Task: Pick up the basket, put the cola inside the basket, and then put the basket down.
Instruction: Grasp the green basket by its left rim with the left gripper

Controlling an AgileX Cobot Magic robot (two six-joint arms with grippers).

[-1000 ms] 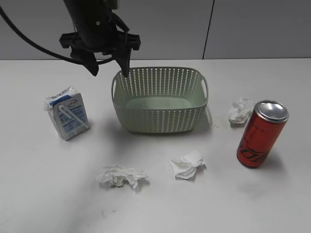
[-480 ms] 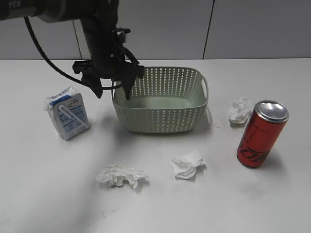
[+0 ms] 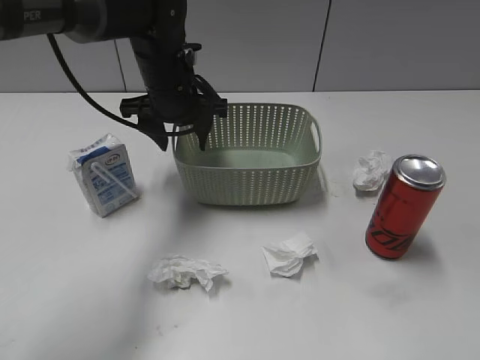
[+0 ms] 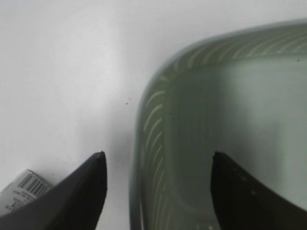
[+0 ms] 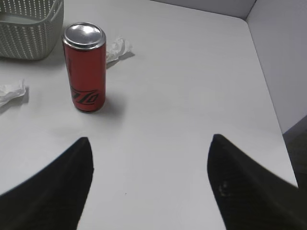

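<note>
The pale sage-green basket (image 3: 247, 176) stands on the white table, empty. My left gripper (image 3: 183, 142) is open and straddles the basket's left wall, one finger outside and one inside. The left wrist view shows that wall (image 4: 153, 143) between the two fingers (image 4: 156, 160). The red cola can (image 3: 403, 207) stands upright at the right, apart from the basket. The right wrist view shows the cola (image 5: 85, 67) ahead and to the left of my open, empty right gripper (image 5: 149, 143), with the basket's corner (image 5: 29, 33) at the top left. The right gripper is out of the exterior view.
A blue-and-white carton (image 3: 103, 174) stands left of the basket. Crumpled tissues (image 3: 370, 169) lie in front of the basket (image 3: 289, 255), front left (image 3: 184, 271) and beside the can. The table's right edge meets a wall (image 5: 268, 86).
My left gripper has come down and slightly right, from above the basket's left rim to straddling its left wall. Basket, can and right gripper view objects have not moved.
</note>
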